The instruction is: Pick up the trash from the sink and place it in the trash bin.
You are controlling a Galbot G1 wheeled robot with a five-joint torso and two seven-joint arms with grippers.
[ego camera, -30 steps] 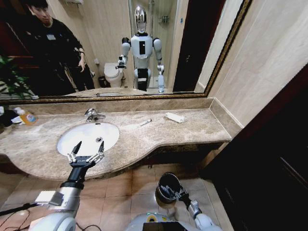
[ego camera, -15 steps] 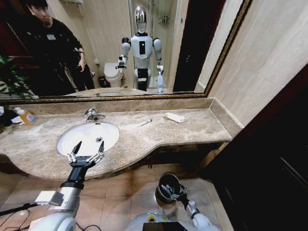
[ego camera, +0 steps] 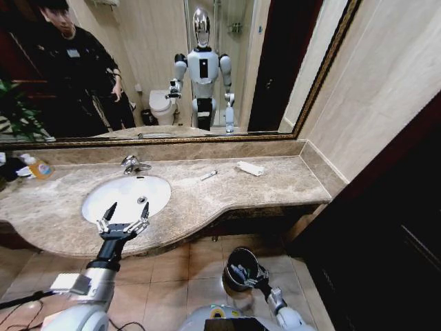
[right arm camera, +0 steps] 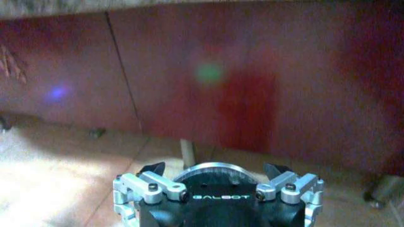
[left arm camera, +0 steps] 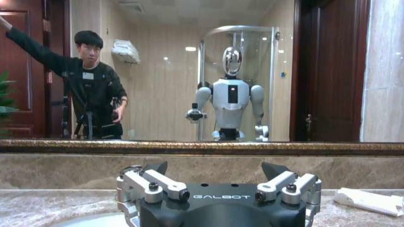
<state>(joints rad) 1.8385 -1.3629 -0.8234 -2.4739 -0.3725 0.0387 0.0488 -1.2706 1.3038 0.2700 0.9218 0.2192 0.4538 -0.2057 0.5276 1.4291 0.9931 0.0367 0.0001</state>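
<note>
The white oval sink [ego camera: 103, 203] sits in the beige marble counter, and its basin shows a drain. My left gripper [ego camera: 122, 219] hovers open over the sink's front rim with nothing between its fingers; the left wrist view shows it [left arm camera: 215, 169] spread wide and facing the mirror. To the right of the sink, trash lies on the counter: a thin white stick [ego camera: 209, 175] and a flat white packet [ego camera: 250, 167], the packet [left arm camera: 369, 201] also in the left wrist view. The black trash bin [ego camera: 241, 252] stands on the floor below the counter. My right gripper [ego camera: 247, 274] is open at the bin's mouth, and the bin's rim [right arm camera: 211, 166] shows behind it [right arm camera: 216, 169].
A chrome faucet [ego camera: 131, 164] stands behind the basin. A clear bottle of orange liquid [ego camera: 38, 167] stands at the counter's far left. A mirror runs along the back wall. Dark red cabinet fronts [right arm camera: 252, 94] close in beyond the bin, over a tiled floor.
My right gripper has opened wide at the bin's mouth. The left gripper and the things on the counter have not moved.
</note>
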